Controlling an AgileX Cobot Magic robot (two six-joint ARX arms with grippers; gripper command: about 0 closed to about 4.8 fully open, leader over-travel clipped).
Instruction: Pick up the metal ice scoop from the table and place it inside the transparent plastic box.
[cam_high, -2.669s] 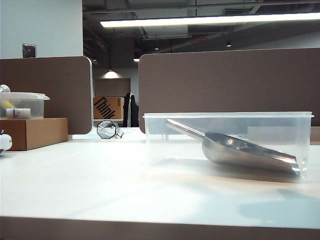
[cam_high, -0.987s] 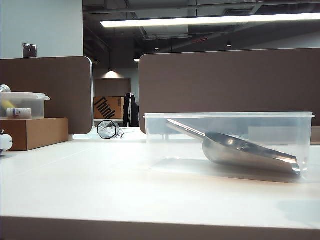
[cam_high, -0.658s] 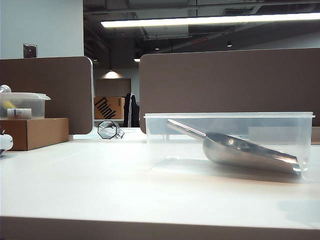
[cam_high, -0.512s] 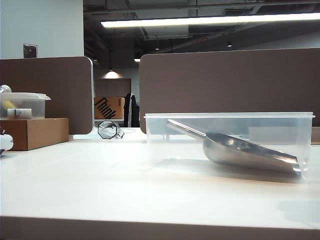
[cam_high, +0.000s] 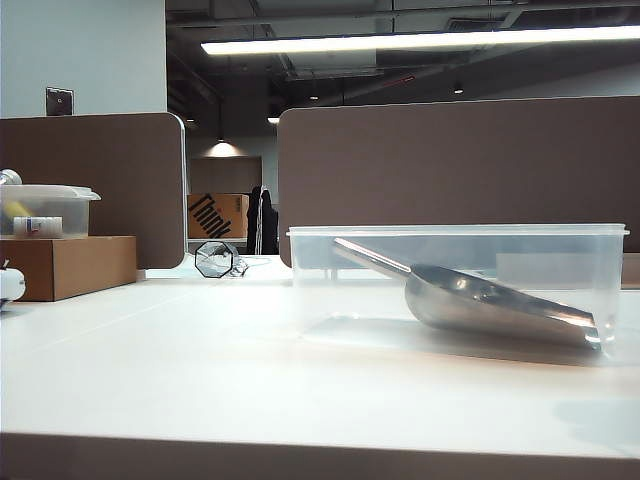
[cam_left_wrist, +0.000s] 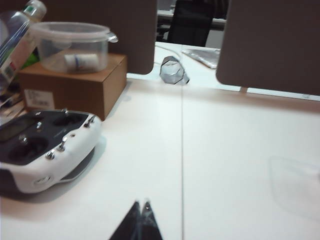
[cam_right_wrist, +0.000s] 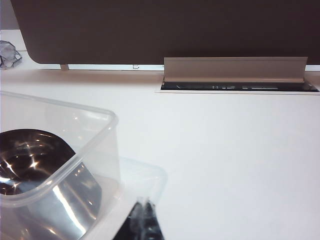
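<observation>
The metal ice scoop (cam_high: 480, 300) lies inside the transparent plastic box (cam_high: 455, 240) on the white table (cam_high: 200, 370), its rod handle slanting up toward the box's left end. In the right wrist view the scoop's shiny bowl (cam_right_wrist: 35, 165) shows through the box wall (cam_right_wrist: 107, 135). My right gripper (cam_right_wrist: 144, 202) is shut and empty, just outside a corner of the box. Far from the box, my left gripper (cam_left_wrist: 141, 204) is shut and empty over bare table near a remote controller. Neither gripper appears in the exterior view.
A black and white remote controller (cam_left_wrist: 42, 147) lies near the left gripper. Behind it a cardboard box (cam_high: 65, 265) carries a small lidded clear container (cam_high: 45, 210). A faceted glass object (cam_high: 215, 258) sits at the back. Brown partition panels (cam_high: 455, 165) border the table's far edge.
Nothing has moved in the exterior view apart from a slight wobble of the picture. The scoop stays in the box.
</observation>
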